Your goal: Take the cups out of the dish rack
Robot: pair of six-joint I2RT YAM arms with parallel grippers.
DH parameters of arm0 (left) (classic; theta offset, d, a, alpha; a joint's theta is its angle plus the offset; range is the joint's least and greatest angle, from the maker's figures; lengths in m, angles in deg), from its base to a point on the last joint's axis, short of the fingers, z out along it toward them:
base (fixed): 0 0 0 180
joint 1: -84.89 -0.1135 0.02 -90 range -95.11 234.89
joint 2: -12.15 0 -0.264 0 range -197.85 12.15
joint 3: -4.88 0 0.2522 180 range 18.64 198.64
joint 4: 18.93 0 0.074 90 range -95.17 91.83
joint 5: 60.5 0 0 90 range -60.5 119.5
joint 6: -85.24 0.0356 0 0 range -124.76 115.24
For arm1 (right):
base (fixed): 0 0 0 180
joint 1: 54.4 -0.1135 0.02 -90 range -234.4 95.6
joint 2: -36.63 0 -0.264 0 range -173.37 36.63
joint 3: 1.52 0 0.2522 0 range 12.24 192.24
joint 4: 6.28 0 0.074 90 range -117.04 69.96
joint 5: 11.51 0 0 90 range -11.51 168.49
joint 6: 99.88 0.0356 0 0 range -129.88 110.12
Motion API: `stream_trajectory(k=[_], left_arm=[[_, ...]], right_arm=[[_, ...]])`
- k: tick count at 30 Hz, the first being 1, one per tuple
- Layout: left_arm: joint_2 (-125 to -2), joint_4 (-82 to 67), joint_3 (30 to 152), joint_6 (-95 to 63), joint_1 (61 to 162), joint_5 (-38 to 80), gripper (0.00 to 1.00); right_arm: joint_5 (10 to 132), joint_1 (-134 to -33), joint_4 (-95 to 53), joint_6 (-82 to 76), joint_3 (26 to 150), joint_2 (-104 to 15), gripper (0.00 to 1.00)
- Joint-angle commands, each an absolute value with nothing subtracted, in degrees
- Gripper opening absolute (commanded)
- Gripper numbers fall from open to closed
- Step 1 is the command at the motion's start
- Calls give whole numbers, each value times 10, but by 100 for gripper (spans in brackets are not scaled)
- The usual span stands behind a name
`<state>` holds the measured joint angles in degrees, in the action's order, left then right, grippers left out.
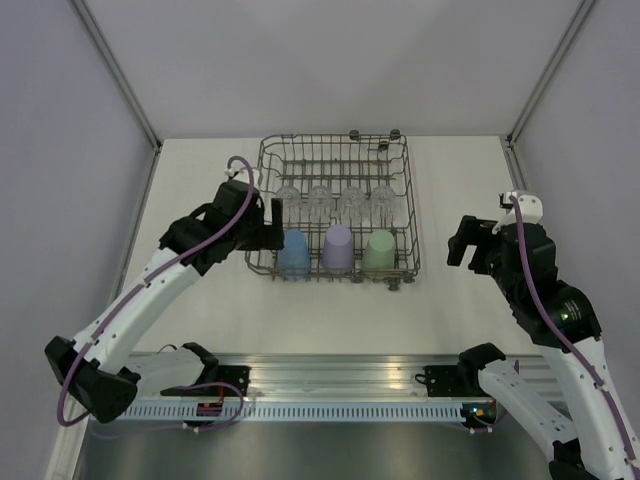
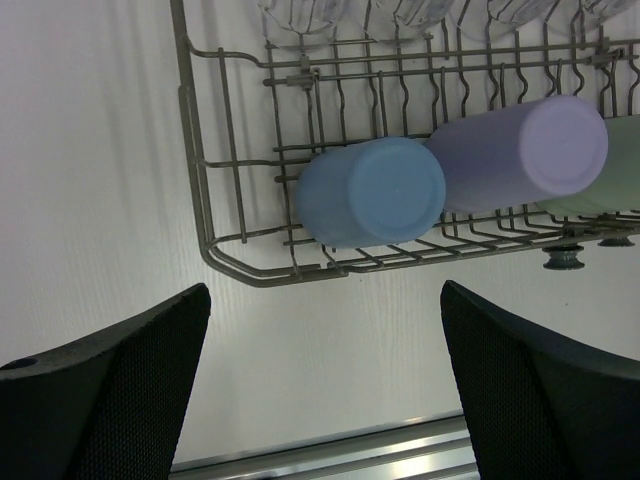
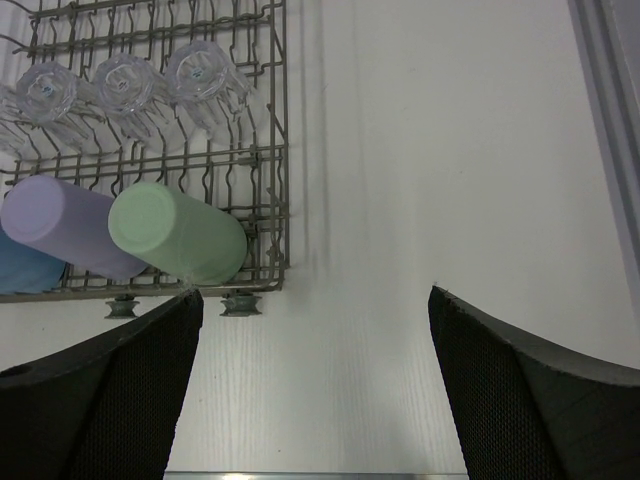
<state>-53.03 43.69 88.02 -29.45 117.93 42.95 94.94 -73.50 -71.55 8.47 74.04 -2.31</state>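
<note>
While the left gripper (image 2: 325, 292) hangs wide open and empty, the blue cup (image 2: 370, 192) sits just ahead of it in the dish rack (image 2: 193, 150). The right gripper (image 3: 315, 293), also wide open and empty, has the green cup (image 3: 175, 232) ahead to its left.

white table (image 1: 460, 190), pale grey walls (image 1: 330, 60)
</note>
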Motion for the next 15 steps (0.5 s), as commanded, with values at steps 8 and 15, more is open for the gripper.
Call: stream_trajectory(k=[8,15], left_arm=[[-652,410,964,-319,1265,481,100],[-725,410,972,-309,1272,511,100]], right_arm=[[866,-737,-715,98,715,-3,98],[845,-736,-722,94,711,16,98]])
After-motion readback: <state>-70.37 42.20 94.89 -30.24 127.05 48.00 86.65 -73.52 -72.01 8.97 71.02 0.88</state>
